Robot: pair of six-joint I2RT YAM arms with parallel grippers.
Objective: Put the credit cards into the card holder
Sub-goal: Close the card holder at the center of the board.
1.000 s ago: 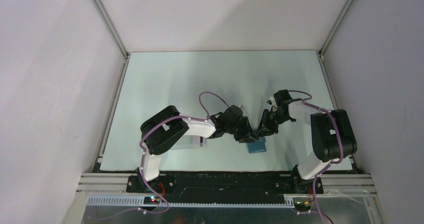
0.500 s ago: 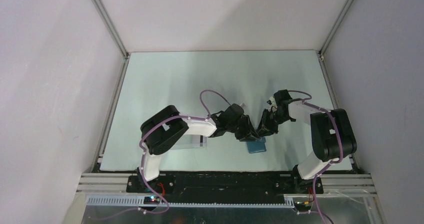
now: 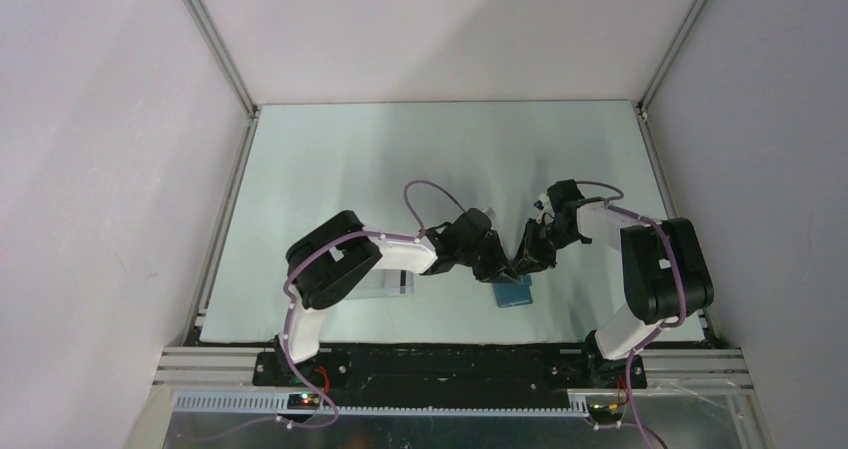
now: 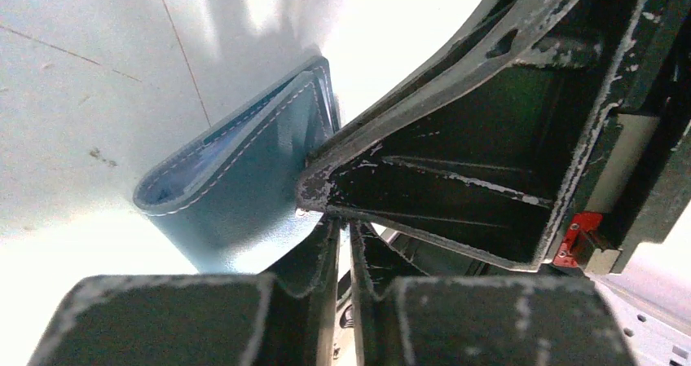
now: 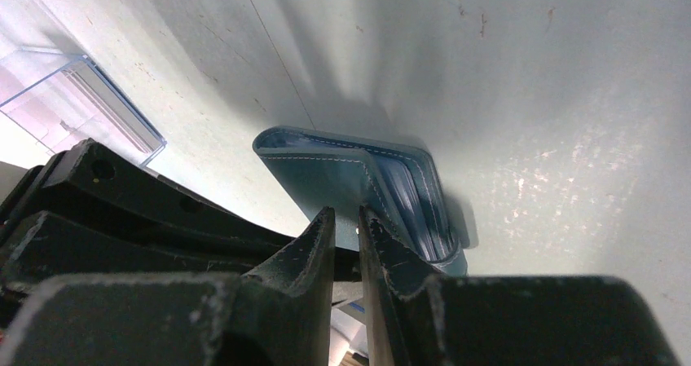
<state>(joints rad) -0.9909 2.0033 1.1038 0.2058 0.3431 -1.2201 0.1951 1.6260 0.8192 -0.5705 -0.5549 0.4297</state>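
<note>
Roughly left-right, slightly tilted: long axis of card holder (image 3: 514, 294).

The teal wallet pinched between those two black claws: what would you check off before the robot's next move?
1. The right gripper holds the teal-blue folding wallet: ok, jaws pinch its cover.
2. The left gripper holds it too: cannot tell; jaws nearly together at its edge.
3. Wallet opened: ok, covers slightly parted.
4. A whitish card in sight: ok, one in the clear plastic box.
5. The clear plastic box lies apart from the wallet: ok.
</note>
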